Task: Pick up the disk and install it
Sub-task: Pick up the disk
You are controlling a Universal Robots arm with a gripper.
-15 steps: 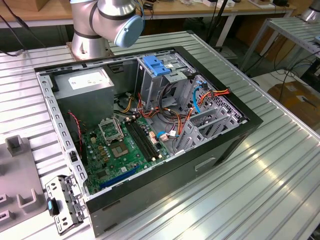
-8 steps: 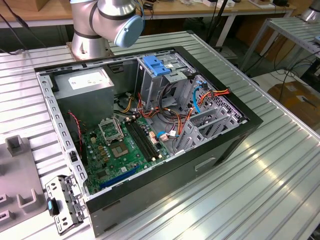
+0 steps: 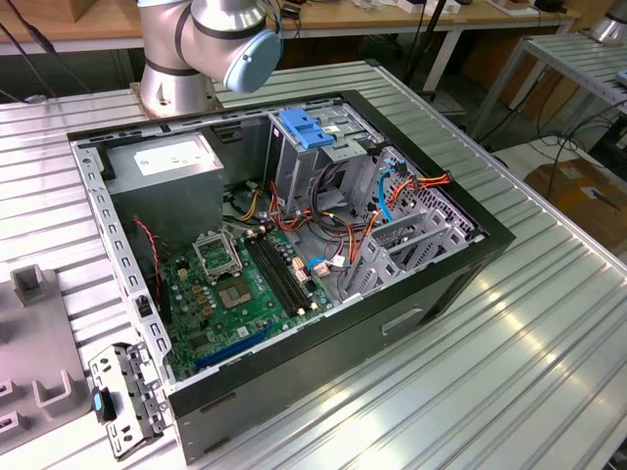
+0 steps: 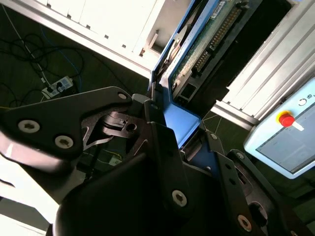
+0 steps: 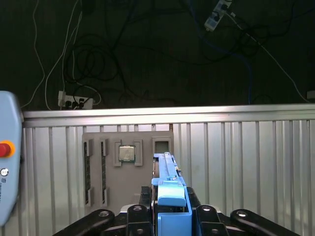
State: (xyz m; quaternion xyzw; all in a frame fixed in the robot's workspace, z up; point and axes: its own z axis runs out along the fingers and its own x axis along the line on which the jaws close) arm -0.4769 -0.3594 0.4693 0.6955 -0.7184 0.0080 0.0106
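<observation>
In both wrist views my gripper point(image 5: 170, 209) is shut on the disk point(image 5: 167, 169), which stands edge-on between the black fingers point(image 5: 140, 196). Its blue plastic side rail point(image 5: 171, 192) faces the first wrist camera. In the second wrist view the gripper point(image 4: 172, 130) clamps the disk point(image 4: 206, 42) by its blue-railed end point(image 4: 181, 117), and the green circuit-board side with a connector row shows. The disk hangs in the air above the ribbed metal table point(image 5: 246, 147). In the exterior view the open computer case point(image 3: 294, 245) lies on the table, with the arm's base point(image 3: 196, 44) behind it.
Inside the case are a drive cage with a blue latch point(image 3: 312, 129), a grey power-supply box point(image 3: 167, 162), a green motherboard point(image 3: 245, 284) and orange cables. A grey fixture tray point(image 5: 123, 167) holds a processor chip point(image 5: 127, 153). A pendant with a red button point(image 5: 5, 149) sits beside it.
</observation>
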